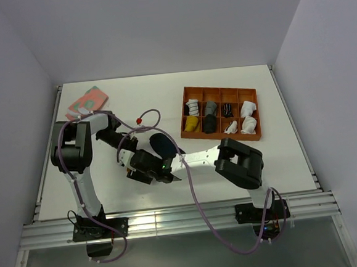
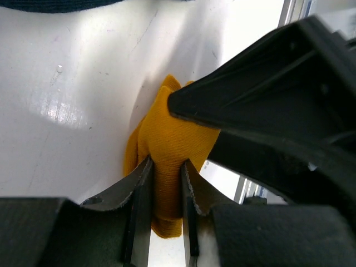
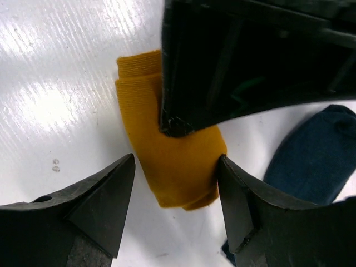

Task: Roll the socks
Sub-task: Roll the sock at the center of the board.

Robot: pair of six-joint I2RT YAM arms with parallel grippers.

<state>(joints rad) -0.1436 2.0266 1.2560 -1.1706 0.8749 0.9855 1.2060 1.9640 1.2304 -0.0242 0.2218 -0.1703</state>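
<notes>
Left claw (image 2: 161, 167): narrow, pinching fold of mustard sock (image 2: 167, 139). Right claw (image 3: 175, 167): wide, straddling same sock, no grip. Sock bunched on table (image 1: 285, 156), toward near edge, left of middle. Navy sock (image 3: 311, 150) just beside, unrolled.

Risk: claws crowded, may clash; thin pinch may slip, letting fold spring open.

Orange tray (image 1: 219, 87), far right: all compartments but the back row appear filled with rolled socks.

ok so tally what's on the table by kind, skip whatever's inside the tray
loose socks: 2 (mustard sock, navy sock)
tray: 1
folded cloth: 1
total: 4
</notes>
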